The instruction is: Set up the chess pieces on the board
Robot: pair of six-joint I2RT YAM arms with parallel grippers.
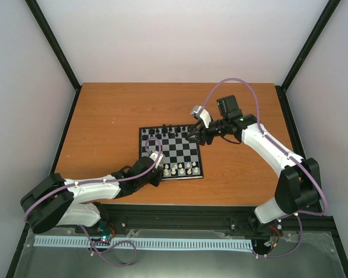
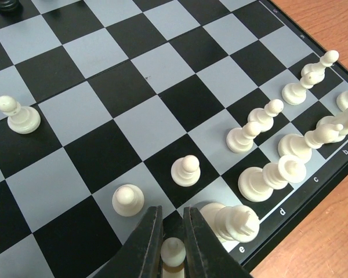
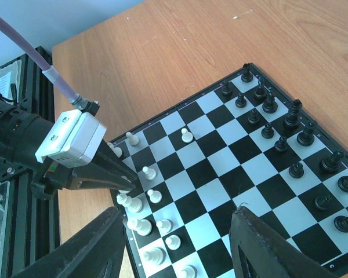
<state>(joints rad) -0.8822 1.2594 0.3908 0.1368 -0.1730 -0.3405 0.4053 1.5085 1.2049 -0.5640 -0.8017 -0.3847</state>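
The board [image 1: 180,148] lies mid-table. Black pieces [image 1: 168,131] line its far edge and cream pieces [image 1: 183,169] its near edge. My left gripper [image 1: 160,165] is low over the board's near left part. In the left wrist view it [image 2: 173,215] is shut on a cream pawn [image 2: 173,252], next to a cream king [image 2: 235,221] and two pawns [image 2: 128,200]. My right gripper [image 1: 191,137] hovers over the board's far right side. In the right wrist view it [image 3: 177,246] is half open and empty above the board [image 3: 220,174], with black pieces [image 3: 290,119] to the right.
The wooden table [image 1: 110,116] surrounds the board. Black frame posts [image 1: 55,46] stand at the back corners. White walls close the sides. A black rail [image 1: 180,217] and a light blue cable track [image 1: 139,243] run along the near edge.
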